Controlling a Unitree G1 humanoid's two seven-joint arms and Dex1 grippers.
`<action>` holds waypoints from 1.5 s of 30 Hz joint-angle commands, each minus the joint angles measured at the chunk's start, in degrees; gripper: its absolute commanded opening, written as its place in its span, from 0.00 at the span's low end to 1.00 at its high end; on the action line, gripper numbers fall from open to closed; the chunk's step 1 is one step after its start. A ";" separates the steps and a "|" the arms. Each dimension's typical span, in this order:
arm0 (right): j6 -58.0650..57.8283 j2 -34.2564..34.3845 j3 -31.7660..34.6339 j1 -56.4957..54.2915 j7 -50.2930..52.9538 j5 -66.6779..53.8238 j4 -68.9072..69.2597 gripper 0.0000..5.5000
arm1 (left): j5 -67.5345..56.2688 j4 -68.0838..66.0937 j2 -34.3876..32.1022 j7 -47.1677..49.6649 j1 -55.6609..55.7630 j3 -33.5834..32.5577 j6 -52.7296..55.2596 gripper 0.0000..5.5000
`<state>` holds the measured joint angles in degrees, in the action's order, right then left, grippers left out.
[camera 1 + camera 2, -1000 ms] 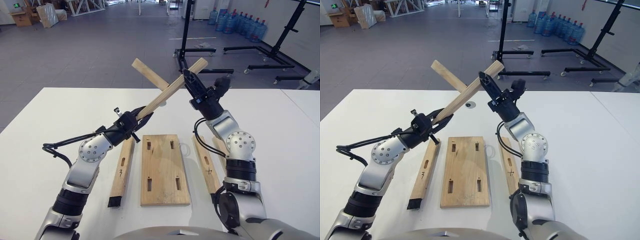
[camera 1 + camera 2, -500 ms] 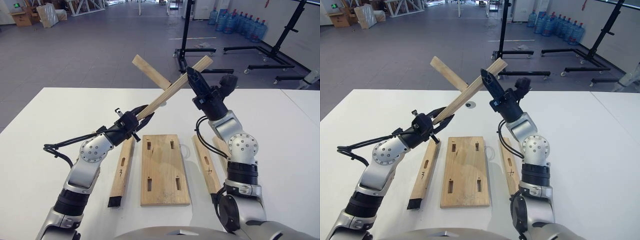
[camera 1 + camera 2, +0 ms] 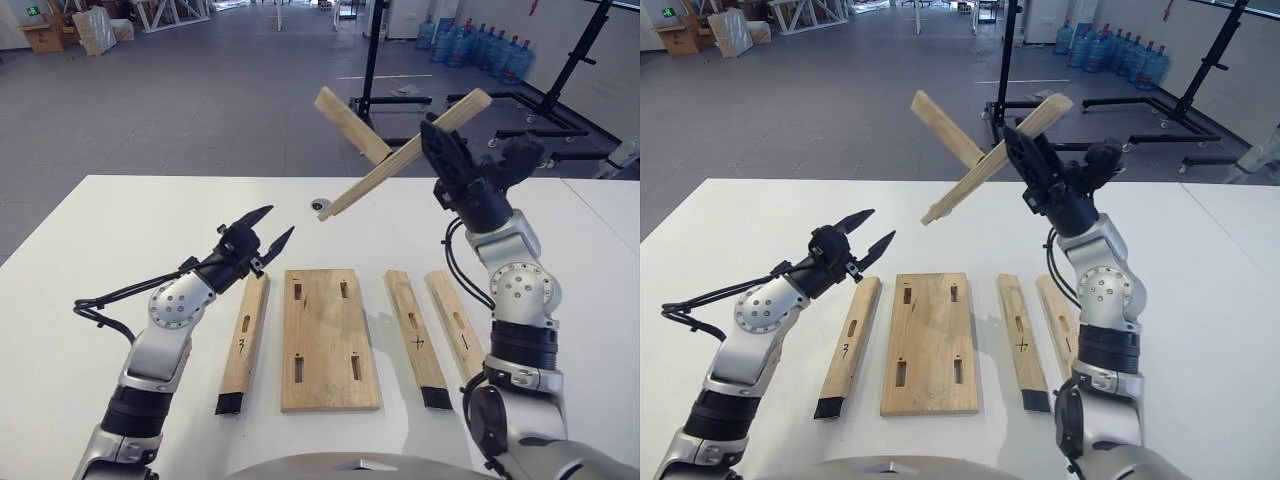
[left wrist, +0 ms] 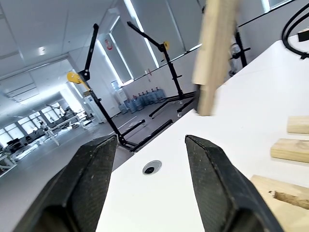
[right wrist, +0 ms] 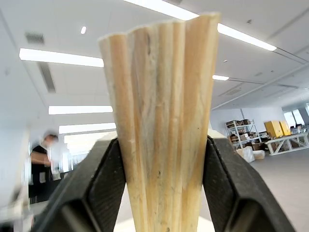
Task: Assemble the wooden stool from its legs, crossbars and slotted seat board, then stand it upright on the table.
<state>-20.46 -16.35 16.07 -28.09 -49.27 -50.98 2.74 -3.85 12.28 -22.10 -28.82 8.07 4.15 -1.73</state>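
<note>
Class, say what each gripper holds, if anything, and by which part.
The right gripper clamps the pale wooden crossed-bar piece on its longer bar, near that bar's upper end. The left gripper is open and holds nothing.

Six wooden stool pieces.
One seat board, three slotted bars flat on the tabletop, and two crossed bars joined together.

Wooden piece blurred, cut off by edge
</note>
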 commanded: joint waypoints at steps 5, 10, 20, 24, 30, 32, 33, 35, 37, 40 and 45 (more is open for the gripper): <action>6.99 -9.26 -6.40 2.43 -18.09 10.37 -5.50 0.38 | -3.63 -2.68 -0.12 0.71 -0.83 -4.67 3.13 0.46; 10.26 -9.96 -8.19 0.66 -25.44 12.63 -11.69 0.38 | -7.10 -8.54 -0.70 1.63 2.06 -9.91 5.01 0.46; 14.06 -9.33 -10.82 -1.47 -32.73 15.45 -18.54 0.38 | -7.96 -12.45 -1.14 1.09 3.92 -11.47 4.79 0.46; 16.60 -7.98 -11.62 -2.68 -33.98 16.99 -22.28 0.38 | -7.78 -12.98 -1.00 0.96 4.11 -11.16 4.38 0.46; 18.96 -6.60 -13.32 -4.73 -35.84 18.85 -25.39 0.38 | -7.51 -13.01 -0.77 0.91 3.74 -10.36 3.77 0.46; 18.16 -7.01 -13.90 -4.66 -36.94 19.00 -25.61 0.38 | -7.56 -13.00 -0.74 0.99 3.57 -10.26 3.69 0.46; 17.68 -7.29 -14.20 -4.45 -37.44 19.02 -25.50 0.38 | -7.58 -12.98 -0.75 1.03 3.49 -10.27 3.67 0.46; 16.39 -7.75 -14.46 -3.91 -38.15 18.67 -24.98 0.38 | -7.61 -13.00 -0.79 1.13 3.45 -10.33 3.64 0.46; 14.00 -8.26 -14.69 -3.30 -39.33 17.61 -23.80 0.38 | -7.55 -13.03 -0.74 1.30 3.52 -10.35 3.62 0.46; 11.37 -8.99 -14.91 -2.90 -40.53 16.57 -22.07 0.38 | -7.50 -12.84 -0.51 1.63 3.44 -10.24 3.61 0.46; 9.91 -9.38 -14.89 -2.93 -41.04 16.86 -21.97 0.38 | -7.25 -12.44 0.19 2.47 2.98 -9.87 3.47 0.46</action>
<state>-9.65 -25.29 1.51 -31.28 -89.92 -34.27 -19.55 -11.87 -0.45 -22.27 -26.73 11.62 -6.38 1.92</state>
